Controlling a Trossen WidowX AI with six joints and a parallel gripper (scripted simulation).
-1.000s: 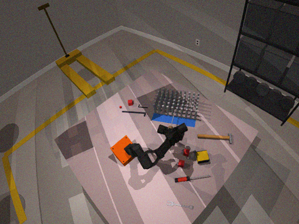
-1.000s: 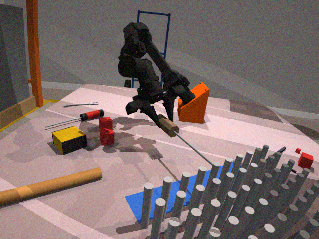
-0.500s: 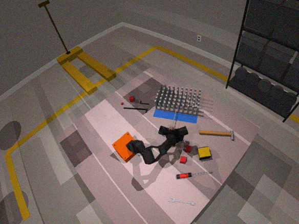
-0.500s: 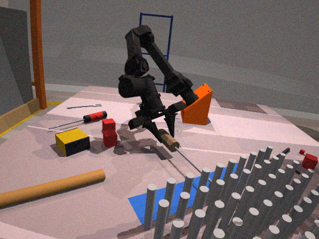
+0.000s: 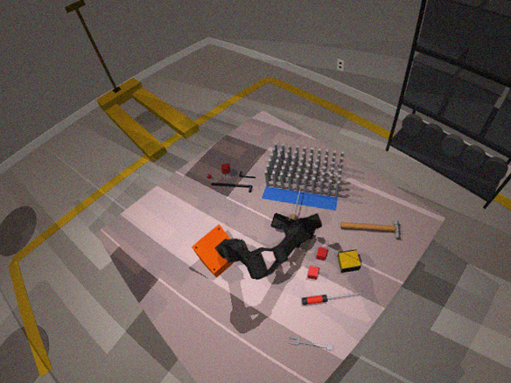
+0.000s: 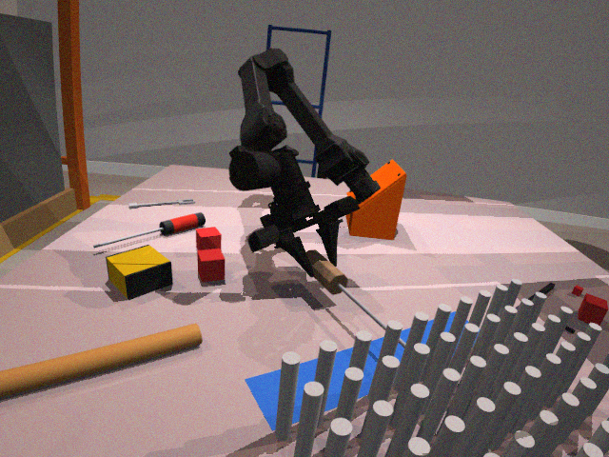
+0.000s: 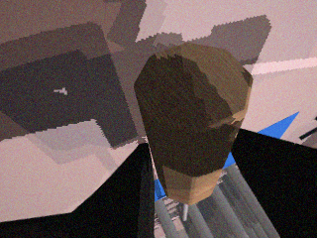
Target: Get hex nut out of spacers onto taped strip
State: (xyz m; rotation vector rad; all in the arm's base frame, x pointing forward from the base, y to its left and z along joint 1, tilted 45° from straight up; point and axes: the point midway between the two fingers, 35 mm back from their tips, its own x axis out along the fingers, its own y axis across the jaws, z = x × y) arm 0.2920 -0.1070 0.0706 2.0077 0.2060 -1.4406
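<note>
My gripper [image 5: 294,218] [image 6: 323,266] [image 7: 188,144] is shut on the wooden handle [image 6: 331,275] [image 7: 193,94] of a hook tool, in front of the spacer field. The tool's thin metal rod [image 5: 298,203] [image 6: 363,308] slopes down over the blue taped strip [image 5: 321,201] [image 6: 265,393] [image 7: 282,126] to the front row of the standing grey spacers [image 5: 303,170] [image 6: 286,398] [image 7: 243,198]. The rod's hooked tip is hidden among or behind the spacers, so I cannot tell whether it touches one. The spacers in view stand upright. The hex nut cannot be made out.
A hammer [image 5: 366,226] [image 6: 98,361] lies right of the strip in the top view. Red cubes [image 5: 321,253] [image 6: 211,266], a yellow-black block [image 5: 349,260] [image 6: 140,270], a screwdriver [image 5: 315,299] [image 6: 182,224] and a wrench [image 5: 311,343] are nearer the arm. Black hex keys [image 5: 231,185] lie left; an orange wedge [image 5: 210,247] [image 6: 376,211] stands beside the arm.
</note>
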